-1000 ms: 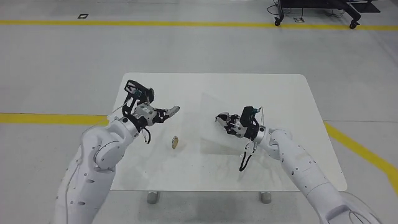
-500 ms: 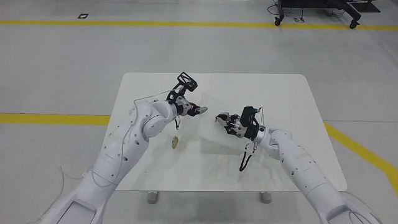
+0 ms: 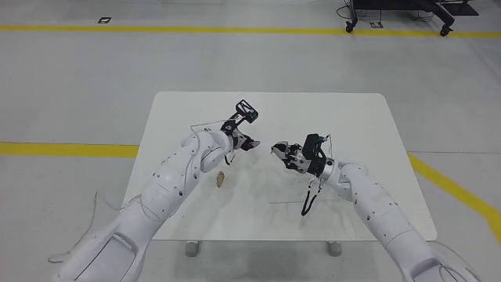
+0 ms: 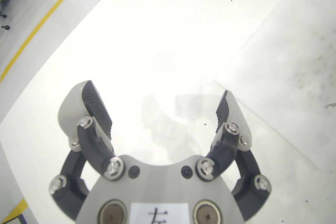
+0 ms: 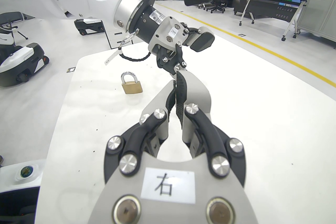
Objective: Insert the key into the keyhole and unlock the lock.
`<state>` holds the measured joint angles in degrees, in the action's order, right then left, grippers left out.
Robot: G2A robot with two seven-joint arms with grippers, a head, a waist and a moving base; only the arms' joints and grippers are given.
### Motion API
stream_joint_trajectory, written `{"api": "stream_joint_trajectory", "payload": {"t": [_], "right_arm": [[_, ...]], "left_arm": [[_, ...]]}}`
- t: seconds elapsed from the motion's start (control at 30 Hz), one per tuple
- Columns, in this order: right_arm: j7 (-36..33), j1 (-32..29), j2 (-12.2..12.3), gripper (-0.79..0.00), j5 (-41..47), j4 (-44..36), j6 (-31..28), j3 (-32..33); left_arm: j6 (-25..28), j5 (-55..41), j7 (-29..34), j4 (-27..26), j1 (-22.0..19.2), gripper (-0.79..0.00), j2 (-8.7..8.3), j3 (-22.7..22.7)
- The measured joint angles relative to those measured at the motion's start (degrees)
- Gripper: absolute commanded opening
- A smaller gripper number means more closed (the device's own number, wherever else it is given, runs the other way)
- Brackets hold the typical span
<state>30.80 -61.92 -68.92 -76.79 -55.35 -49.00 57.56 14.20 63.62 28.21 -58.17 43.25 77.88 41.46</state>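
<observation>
A brass padlock [image 3: 221,178] with a silver shackle stands upright on the white table [image 3: 352,117], closer to the front than either gripper; in the right wrist view the padlock [image 5: 131,84] sits beyond my right fingers. My left gripper [image 3: 249,144] hovers open and empty over the table's middle, left gripper [image 4: 162,109] jaws spread wide. Just to its right, my right gripper [image 3: 279,151] is shut, right gripper [image 5: 175,83] pads pressed together; whatever they pinch is hidden. The left gripper [image 5: 190,54] is near the right fingertips. A small grey sliver [image 4: 331,105] shows at the picture's edge; I cannot identify it.
The table's rounded edge [image 4: 52,57] drops to a grey floor with a yellow line [image 3: 70,150]. A black cable [image 3: 313,192] loops under the right wrist. Bare tabletop [image 5: 262,104] stretches to the right and back.
My left arm has swung from the table's left side toward the middle, bringing its open gripper up close to the right gripper. The right arm and the padlock have stayed put.
</observation>
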Motion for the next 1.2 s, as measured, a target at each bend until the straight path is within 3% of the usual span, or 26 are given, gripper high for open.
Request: {"api": "stream_joint_trajectory", "payload": {"t": [0.1, 0.2, 0.33, 0.43, 0.53, 0.63, 0.7, 0.93, 1.0, 1.1, 1.2], "right_arm": [[0.0, 0.0, 0.0, -0.785, 0.0, 0.0, 0.0, 0.0], [0.0, 0.0, 0.0, -0.785, 0.0, 0.0, 0.0, 0.0], [0.4, -0.3, -0.1, -0.785, 0.5, -0.4, -0.3, 0.0], [1.5, -0.7, -0.4, -0.785, 7.6, -1.3, -3.1, 0.8], [2.0, -0.6, -0.9, -0.785, 16.9, -0.9, -8.3, 1.5], [-0.2, -0.6, -1.0, -0.785, 25.8, -2.1, -9.1, 1.1], [-1.6, -0.7, -0.9, -0.785, 29.8, -2.7, -9.0, 1.1], [-1.4, -0.7, -0.9, -0.785, 29.2, -2.7, -9.0, 1.1], [-1.4, -0.7, -0.9, -0.785, 29.2, -2.7, -9.0, 1.1], [-2.3, -1.6, -1.3, -0.785, 32.0, -4.6, -9.0, -0.6], [-5.6, -1.4, -2.2, -0.785, 43.1, -4.7, -9.0, -4.7]], "left_arm": [[2.7, -6.0, -2.9, 1.5, 0.1, 0.0, -0.26, 3.4], [7.7, -12.6, -5.8, 0.9, 2.1, 0.0, -2.05, 9.8], [15.7, -20.2, -8.0, -3.7, 9.0, 0.0, -5.78, 21.3], [23.8, -30.2, -7.1, -8.5, 17.5, 0.0, -8.44, 31.1], [31.4, -41.6, -3.0, -10.0, 23.7, 0.0, -9.74, 36.2], [33.6, -46.4, 1.9, -9.4, 25.5, 0.0, -10.24, 37.0], [33.5, -46.2, 1.4, -9.4, 25.4, 0.0, -10.23, 36.9], [33.3, -45.9, 0.9, -9.6, 25.3, 0.0, -10.29, 37.0], [30.9, -43.5, -1.2, -11.8, 25.2, 0.0, -10.69, 38.0], [26.3, -32.9, -10.4, -13.3, 28.0, 0.0, -10.05, 36.2], [32.4, -30.0, -11.6, -9.4, 27.2, 0.0, -9.74, 34.7]]}}
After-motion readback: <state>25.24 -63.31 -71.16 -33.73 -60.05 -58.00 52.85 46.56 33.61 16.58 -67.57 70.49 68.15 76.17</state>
